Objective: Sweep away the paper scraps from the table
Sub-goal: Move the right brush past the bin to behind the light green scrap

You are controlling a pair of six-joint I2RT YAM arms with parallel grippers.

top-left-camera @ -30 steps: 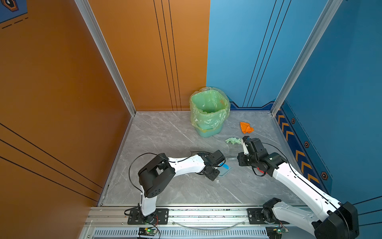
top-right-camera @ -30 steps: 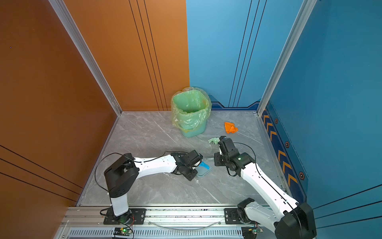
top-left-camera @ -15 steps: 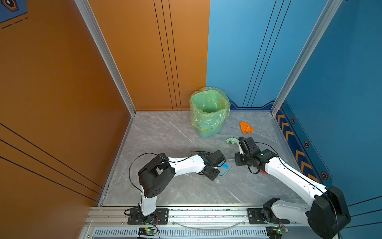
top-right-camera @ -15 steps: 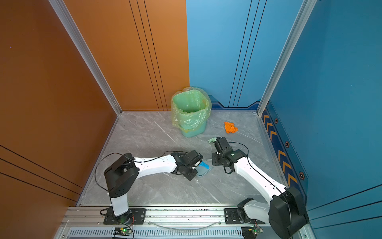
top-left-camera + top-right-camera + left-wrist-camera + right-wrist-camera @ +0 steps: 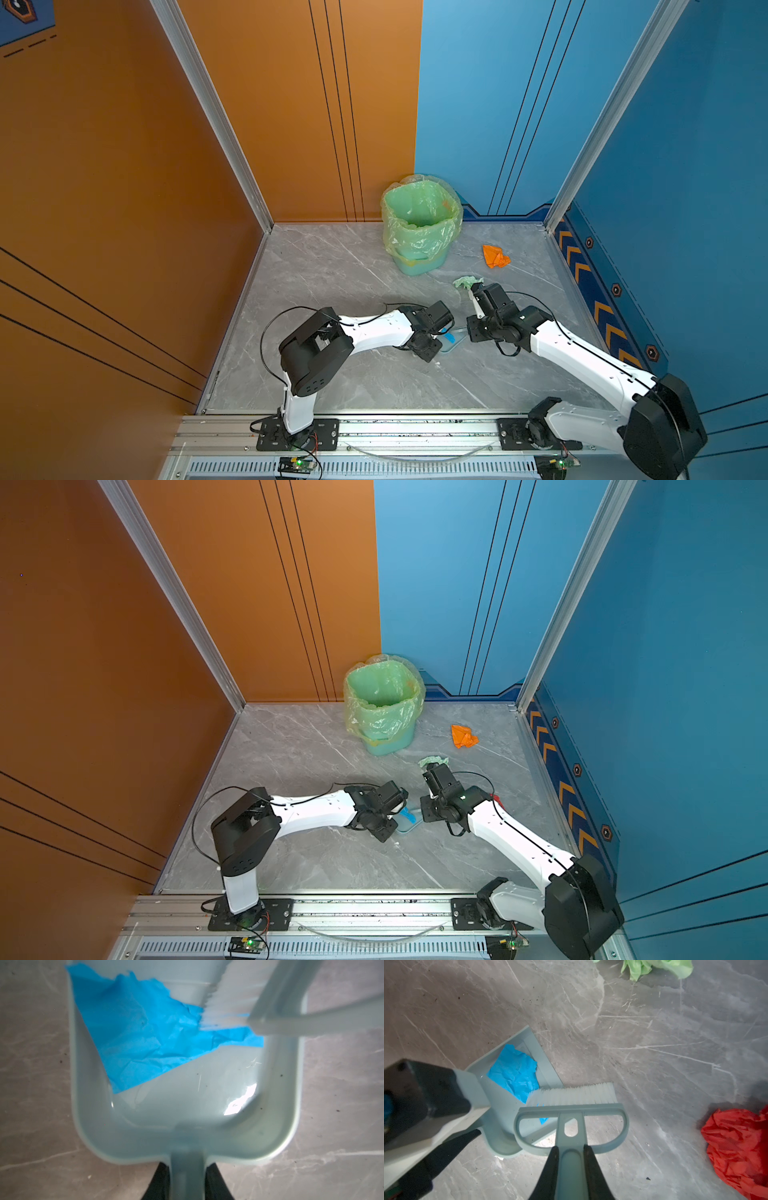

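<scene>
Taking the far wall as twelve o'clock, both arms meet near the middle of the grey marble-patterned table [image 5: 332, 270]. The left claw [image 5: 187, 1165] is clamped narrow on the handle of a pale grey-blue plastic dustpan [image 5: 207, 1105], which lies flat with its mouth facing roughly three o'clock. The right claw [image 5: 571, 1148] is clamped narrow on the handle of a matching brush with white bristles [image 5: 571, 1105]. The bristle row runs across the pan's mouth and rests on the edge of a flat, creased bright blue paper scrap [image 5: 149, 1028] that is already inside the pan.

Three scraps are left on the table. A crumpled red wad [image 5: 737, 1142] sits at about three o'clock from the brush, close beside the right forearm. A pale green wad [image 5: 467, 281] sits near twelve to one o'clock, just beyond the right wrist. An orange wad [image 5: 494, 256] is farther out at one o'clock, well apart. The green-lined bin [image 5: 415, 266] stands at about eleven.

The red wad looks the likeliest next catch: it lies on the side the pan's mouth faces, and the right arm, which has the brush, is nearer to it.
</scene>
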